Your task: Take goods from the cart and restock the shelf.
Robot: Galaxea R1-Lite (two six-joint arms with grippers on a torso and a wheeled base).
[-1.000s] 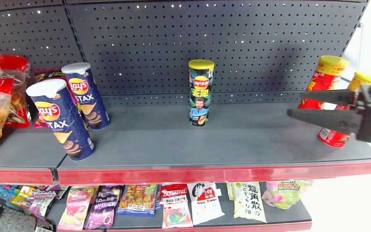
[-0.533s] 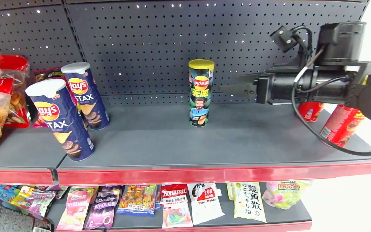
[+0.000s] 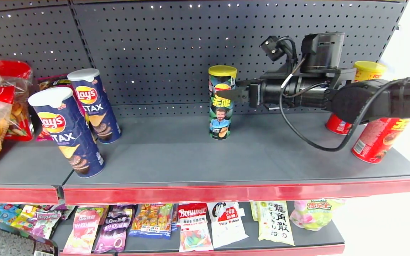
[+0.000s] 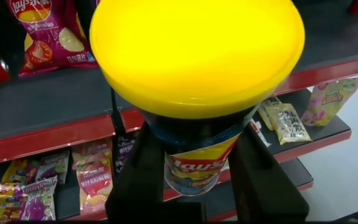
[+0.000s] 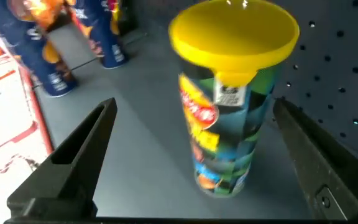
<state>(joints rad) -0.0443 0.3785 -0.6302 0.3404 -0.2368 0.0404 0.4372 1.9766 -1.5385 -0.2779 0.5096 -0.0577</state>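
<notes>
The right fingers (image 5: 73,162) stand wide open either side of the green can (image 3: 222,106), which stands upright on the shelf (image 3: 262,156) by the pegboard (image 3: 155,53). The left fingers (image 4: 260,174) are clamped on a second can (image 4: 197,56).

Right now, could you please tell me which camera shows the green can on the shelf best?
Head view: the green can shows from top to bottom, partly behind a right finger, upright on the shelf. The right wrist view has it closer, inside the open right tool.
</notes>
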